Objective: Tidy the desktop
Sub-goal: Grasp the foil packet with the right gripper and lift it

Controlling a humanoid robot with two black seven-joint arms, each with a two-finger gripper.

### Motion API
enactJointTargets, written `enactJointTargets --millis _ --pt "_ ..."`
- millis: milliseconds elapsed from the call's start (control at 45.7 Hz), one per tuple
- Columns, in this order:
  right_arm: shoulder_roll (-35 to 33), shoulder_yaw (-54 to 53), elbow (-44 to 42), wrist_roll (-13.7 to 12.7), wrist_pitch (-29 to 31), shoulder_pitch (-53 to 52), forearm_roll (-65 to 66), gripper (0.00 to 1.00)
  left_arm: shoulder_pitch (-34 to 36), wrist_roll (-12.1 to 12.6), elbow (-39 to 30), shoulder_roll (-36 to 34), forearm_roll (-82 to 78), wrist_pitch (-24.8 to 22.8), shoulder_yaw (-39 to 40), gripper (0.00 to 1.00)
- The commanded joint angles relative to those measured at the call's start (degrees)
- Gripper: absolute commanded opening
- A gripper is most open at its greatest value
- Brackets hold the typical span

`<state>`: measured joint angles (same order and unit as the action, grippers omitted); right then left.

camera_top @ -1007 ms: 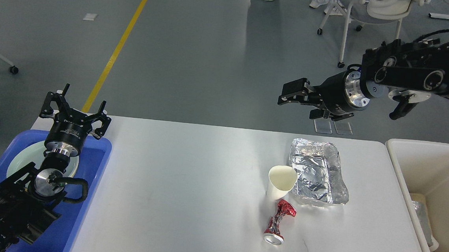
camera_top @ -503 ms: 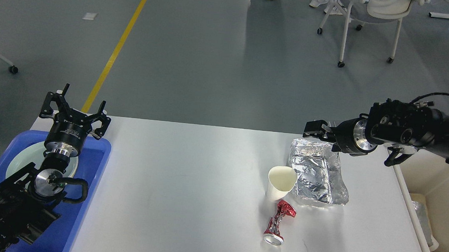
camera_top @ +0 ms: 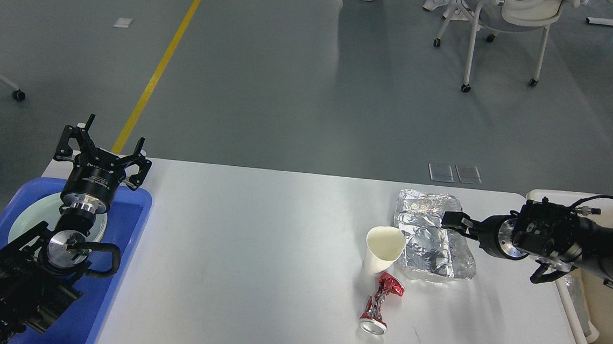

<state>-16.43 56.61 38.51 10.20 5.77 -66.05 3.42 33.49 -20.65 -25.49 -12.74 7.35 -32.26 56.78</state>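
Head view, single frame. The desktop (camera_top: 257, 255) is a smooth white rectangular slab with rounded corners and a faint gloss, filling the lower middle of the view, set between a blue plastic tray (camera_top: 122, 267) at its left end and a cream rectangular bin (camera_top: 563, 203) at its right end. On the right part of the slab lies a crumpled foil tray (camera_top: 424, 256), silvery and wrinkled, roughly rectangular with raised sides. Touching its near-left corner stands a paper cup (camera_top: 383, 248), off-white, matte, open mouth up. Just in front of the cup lies a crushed red can (camera_top: 381, 304), twisted at the waist, its silver round end toward the camera. The right gripper (camera_top: 451, 220), black with a metal wrist ring, reaches in low from the right over the foil tray's far-right part; seen from the side and dark, so whether its fingers are spread or pinched cannot be told. The left gripper (camera_top: 103, 149) hangs above the blue tray's far edge, fingers splayed wide, holding nothing. A pale green round plate (camera_top: 25, 222) sits in the blue tray under that arm.
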Motion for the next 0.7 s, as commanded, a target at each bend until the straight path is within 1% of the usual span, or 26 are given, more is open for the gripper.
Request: enactJointTargets --millis 0,22,153,197,219,263,285,372,679 --pt "0.2 -0.3 -0.5 0.3 -2.7 2.3 -0.1 0.96 0.0 0.0 0.0 0.0 0.0 0.0 0.0 0.98" --pt "0.1 -0.3 -0.5 0.3 -2.9 2.5 -0.1 0.93 0.0 0.0 0.0 0.0 0.0 0.0 0.0 0.98" --pt "-0.1 -0.3 -0.8 0.4 -3.0 3.1 0.2 0.50 0.0 0.0 0.0 0.0 0.0 -0.1 0.0 0.98" --pt "0.0 -0.3 -0.8 0.4 -3.0 3.4 0.2 0.42 0.0 0.0 0.0 0.0 0.0 0.0 0.0 0.98" --pt "0.1 -0.3 -0.8 0.4 -3.0 3.5 0.3 0.41 0.0 0.0 0.0 0.0 -0.1 0.0 0.0 0.98" --pt "0.1 -0.2 -0.8 0.6 -3.0 3.6 0.4 0.12 0.0 0.0 0.0 0.0 -0.1 0.0 0.0 0.98" --pt "0.0 -0.2 -0.8 0.8 -2.9 3.7 0.4 0.00 0.1 0.0 0.0 0.0 -0.1 0.0 0.0 0.98" --pt "0.1 -0.2 -0.7 1.8 -3.0 3.7 0.8 0.00 0.0 0.0 0.0 0.0 0.0 0.0 0.0 0.98" --pt "0.1 -0.3 -0.6 1.8 -3.1 3.7 1.1 0.00 0.0 0.0 0.0 0.0 -0.1 -0.1 0.0 0.98"
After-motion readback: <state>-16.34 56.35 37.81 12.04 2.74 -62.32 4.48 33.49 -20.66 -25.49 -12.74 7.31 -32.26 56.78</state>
